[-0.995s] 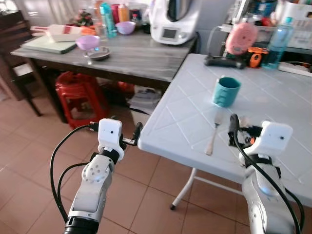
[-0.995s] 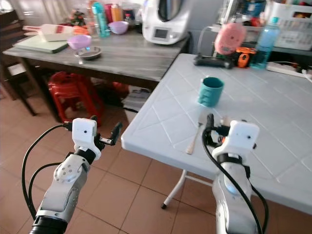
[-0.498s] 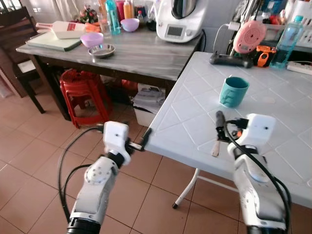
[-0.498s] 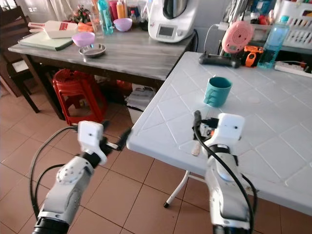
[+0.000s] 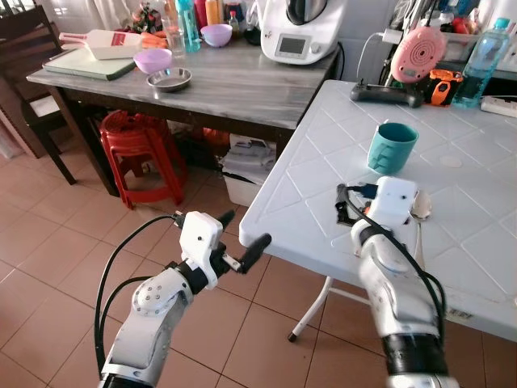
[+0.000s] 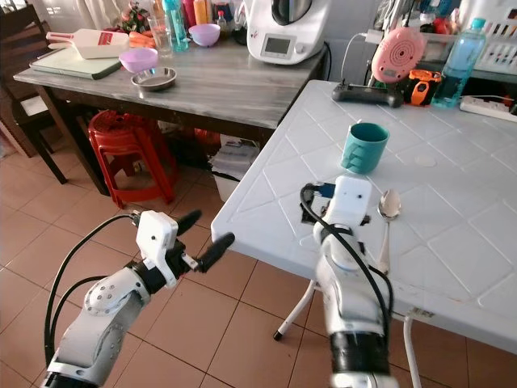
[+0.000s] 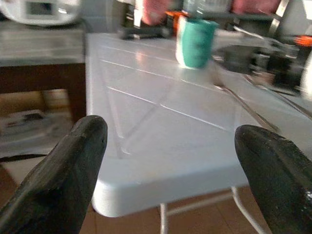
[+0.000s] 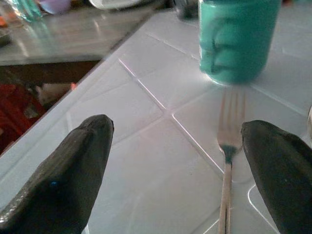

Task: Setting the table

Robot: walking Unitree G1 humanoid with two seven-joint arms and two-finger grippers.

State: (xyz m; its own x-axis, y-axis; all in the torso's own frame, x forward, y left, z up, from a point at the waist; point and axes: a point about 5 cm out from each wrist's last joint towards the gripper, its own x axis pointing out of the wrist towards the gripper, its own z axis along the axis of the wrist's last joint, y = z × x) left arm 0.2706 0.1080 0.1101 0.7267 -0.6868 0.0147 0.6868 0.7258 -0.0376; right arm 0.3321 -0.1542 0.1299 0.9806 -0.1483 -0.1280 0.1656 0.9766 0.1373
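Table (image 5: 307, 202): white folding top, the place being set; the robot is standing at its near corner.
Cup (image 5: 393, 148): teal, upright, standing toward the middle of the table, ahead of both utensils.
Fork (image 8: 227, 161): lying flat with tines pointing at the cup, just short of its base (not touching, as far as the right wrist view shows). Probably laid as part of a place setting.
Spoon (image 6: 388, 212): lying just beside the right arm, bowl end toward the cup, handle running back toward the table edge. Its lie alongside the fork suits a setting with the cup at the head.
Right gripper (image 8: 180, 170): hovering low over the table, fingers (image 8: 63, 175) spread wide, one on each side of the fork. Holding nothing, touching nothing that I can make out. Judgement: it is lining up on the fork, not done placing it; the fork already lay there in the earlier frames.
Left gripper (image 5: 240, 240): hanging out past the table's near corner, over the floor, pointing at the table edge. Fingers (image 7: 63, 170) wide apart, empty (looks like a waiting pose).
Side table (image 5: 234, 85): grey, well apart from the setting, carrying a metal dish (image 5: 169, 78), a purple bowl (image 5: 152, 60) and a white appliance (image 5: 300, 31). Judgement: likely the source for more tableware.
Progress: cup, fork and spoon are down; no plate yet at this place, so the setting is looking partly done.
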